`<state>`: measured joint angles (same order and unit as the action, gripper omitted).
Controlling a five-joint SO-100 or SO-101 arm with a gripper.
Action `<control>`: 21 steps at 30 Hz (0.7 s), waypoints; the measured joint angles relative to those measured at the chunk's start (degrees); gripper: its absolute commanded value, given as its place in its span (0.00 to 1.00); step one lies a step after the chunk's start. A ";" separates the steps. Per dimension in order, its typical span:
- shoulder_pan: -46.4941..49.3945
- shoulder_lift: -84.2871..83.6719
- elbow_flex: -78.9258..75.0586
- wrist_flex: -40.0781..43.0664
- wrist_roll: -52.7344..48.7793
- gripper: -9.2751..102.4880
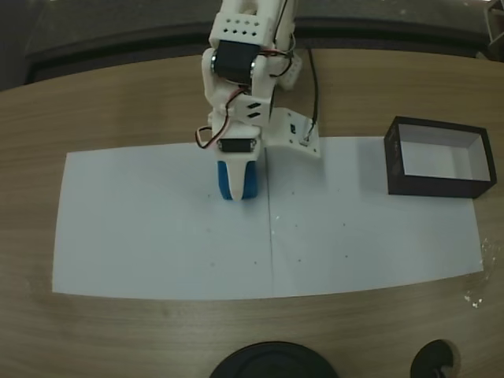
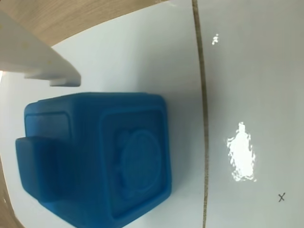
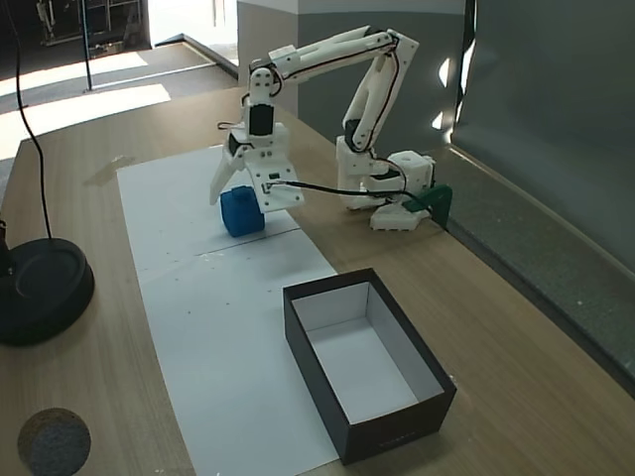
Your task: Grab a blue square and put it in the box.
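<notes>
Blue square [image 2: 99,156] on paper sheet [image 1: 157,236], my hand [image 3: 238,193] spread around it, ungrasped; lift, carry to box [image 3: 327,342] remain.

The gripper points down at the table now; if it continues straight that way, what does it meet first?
Most likely the blue square: the gripper is open with one finger either side of it. Straight below lies the white paper. Depth is hard to judge.

From above, the arm's wrist covers most of the blue square [image 1: 236,183], leaving just its lower end peeking out. Up close in the wrist view, one white finger comes in from the left edge, its tip seen.
</notes>
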<state>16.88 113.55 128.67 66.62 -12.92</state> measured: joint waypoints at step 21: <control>-12.48 2.11 -28.04 15.38 1.58 0.21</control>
<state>4.39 115.66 100.63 82.00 -11.34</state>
